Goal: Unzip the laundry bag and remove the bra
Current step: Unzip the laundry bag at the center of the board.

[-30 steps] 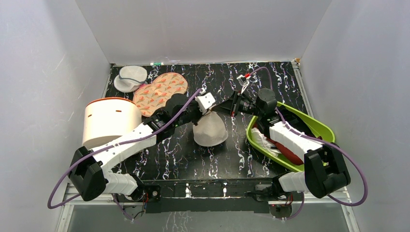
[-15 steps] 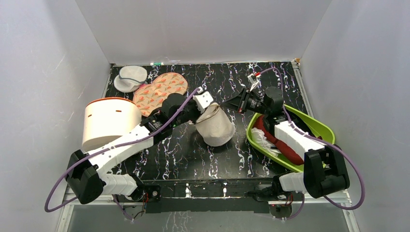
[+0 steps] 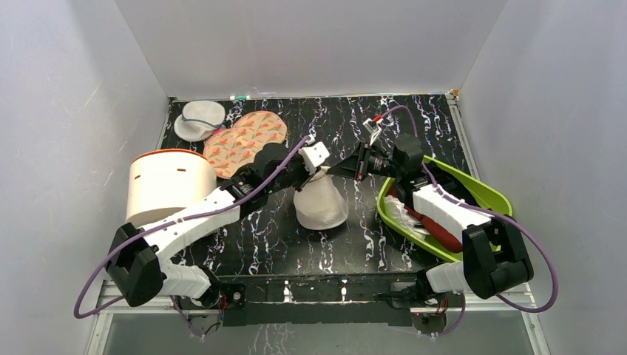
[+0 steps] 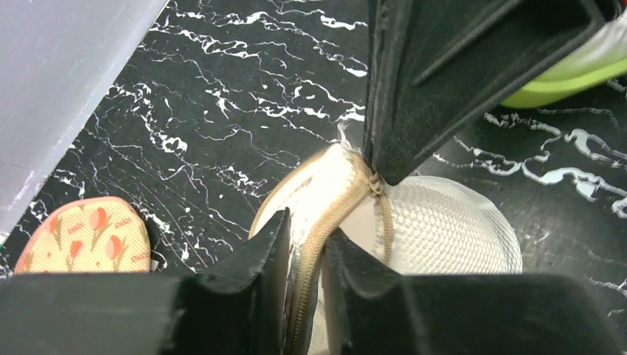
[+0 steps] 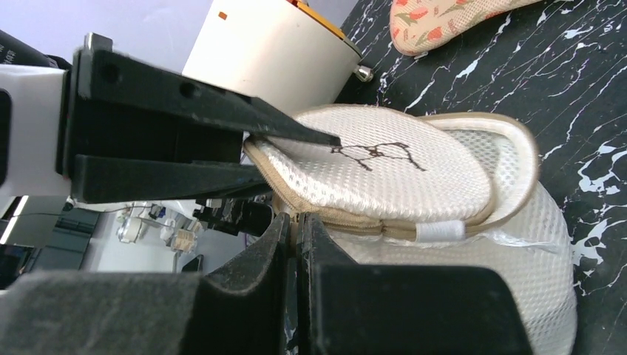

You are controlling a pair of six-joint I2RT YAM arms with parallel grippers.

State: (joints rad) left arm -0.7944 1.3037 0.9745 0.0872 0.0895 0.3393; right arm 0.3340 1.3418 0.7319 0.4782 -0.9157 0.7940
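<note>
Laundry bag point(image 3: 319, 203) contents hidden; tray point(image 3: 494, 194) holds garments point(image 3: 436, 229).

Mid-table point(image 3: 414, 126) the bag point(image 3: 320, 203) was seen: a cream-white mesh pod, dome-shaped. Its rounded bulk was hung from the grippers above the black marbled top, and its far edge was raised to a narrow peak, so the whole pod was tilted. A tan zip tape point(image 4: 325, 222) was traced along the rim where the two disc halves met. A thin dark line mark point(image 5: 370, 155) was shown on the upper disc, and a small white tab point(image 5: 440, 231) was set across the seam. How far the zip was undone could not be told.
</note>
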